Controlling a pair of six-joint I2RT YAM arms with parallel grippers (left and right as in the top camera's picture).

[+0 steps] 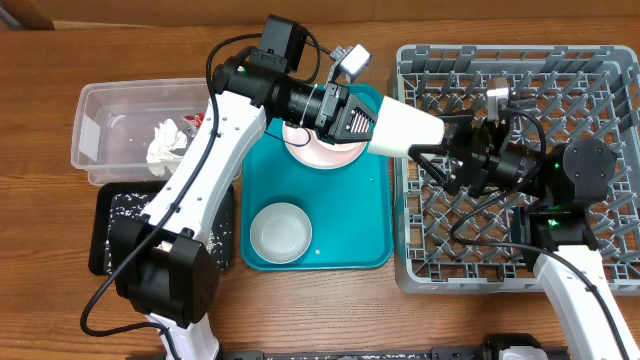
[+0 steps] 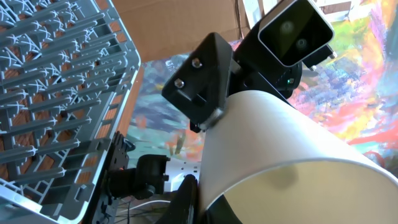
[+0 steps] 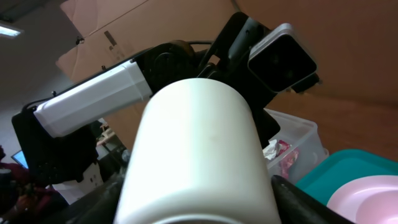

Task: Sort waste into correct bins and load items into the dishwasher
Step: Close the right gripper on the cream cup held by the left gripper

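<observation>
Smooth white cylindrical cup, gridded grey plastic rack

The white cup hangs on its side, seemingly gripped, at the dish rack's left edge.

Robot lab, cardboard boxes, wooden table

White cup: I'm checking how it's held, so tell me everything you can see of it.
The white cup is a plain, matte, slightly tapered cylinder, lying on its side in the air between the teal tray and dish rack. The left gripper holds it by its wide open rim; the right gripper straddles its narrow end, contact unclear.
</observation>
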